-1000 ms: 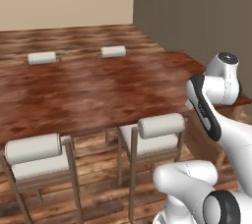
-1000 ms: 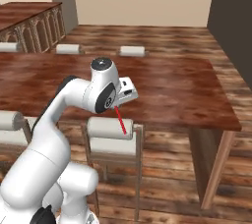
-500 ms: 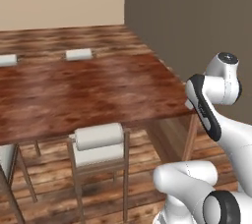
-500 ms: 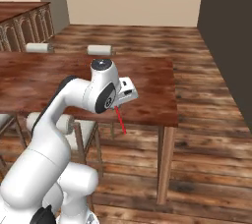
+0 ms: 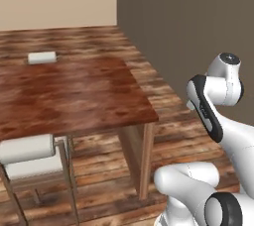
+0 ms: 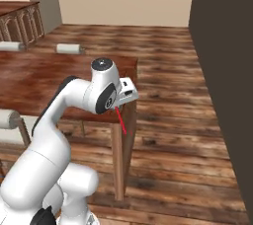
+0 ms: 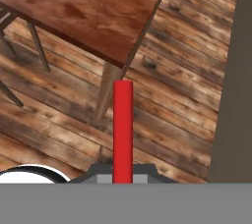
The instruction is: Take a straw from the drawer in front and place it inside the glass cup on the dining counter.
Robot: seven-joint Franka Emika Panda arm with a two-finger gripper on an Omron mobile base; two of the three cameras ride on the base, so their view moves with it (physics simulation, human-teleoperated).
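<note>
My gripper is shut on the red straw, which juts out from between the fingers. From the right base camera the straw slants down below the gripper, in front of the dining counter's corner. The glossy reddish-brown dining counter stretches to the left; its right end and corner leg are near the hand. In the hand view the counter fills the upper left, the straw hanging over bare floor beside it. The glass cup is out of view.
A dark wall rises close on the right. Stools with pale backs stand at the near side and far side of the counter. Plank floor lies between counter and wall.
The whole scene has slid left in both base views: the base has moved right along the counter toward its end. The arm's pose is the same, still holding the straw.
</note>
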